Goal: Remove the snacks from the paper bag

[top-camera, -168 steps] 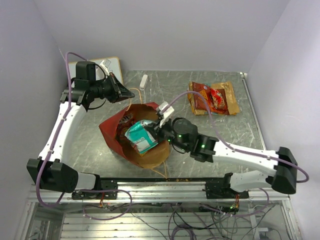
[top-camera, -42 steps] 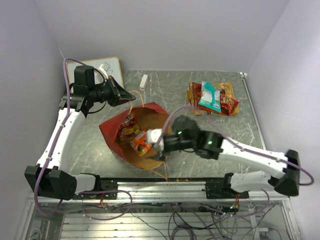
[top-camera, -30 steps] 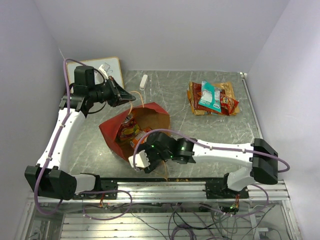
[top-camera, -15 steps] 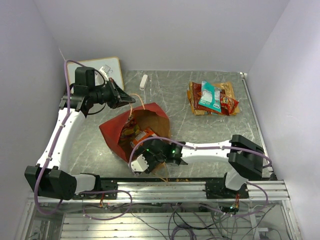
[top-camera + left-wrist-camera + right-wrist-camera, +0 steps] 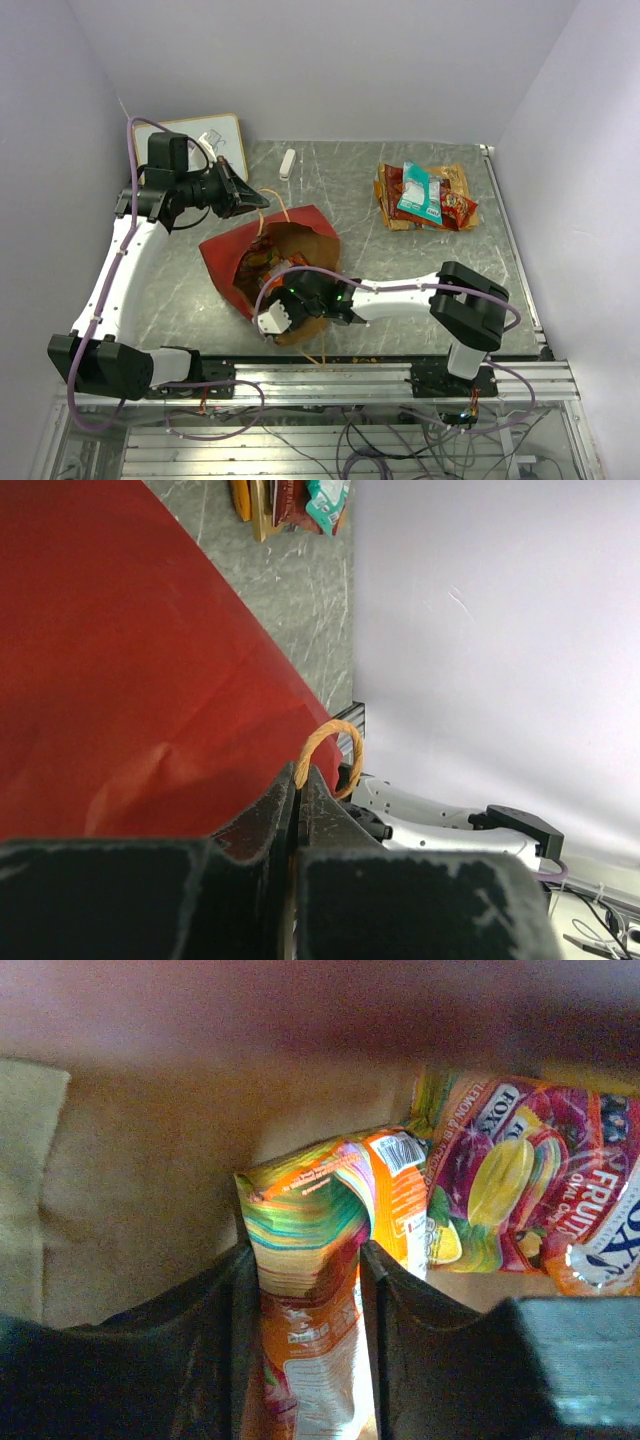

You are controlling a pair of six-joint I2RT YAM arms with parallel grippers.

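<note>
Kraft-lined paper bag [image 5: 222, 262], tight inside.
Your left gripper [image 5: 297, 780] pinched the cord handle [image 5: 335, 742]; your right gripper [image 5: 305, 1265] was closing on an orange packet [image 5: 312, 1230].

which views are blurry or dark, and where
Right wrist: the top edge is a dark blur and the fingers are in shadow, but the orange packet between them is sharp. Left wrist: the fingers near the lens are dark, the red bag and handle sharp. Top external: evenly lit, sharp.

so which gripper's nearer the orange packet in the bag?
Right. The right gripper straddles the orange packet inside the paper bag; the left gripper is outside, pinching its cord handle.
</note>
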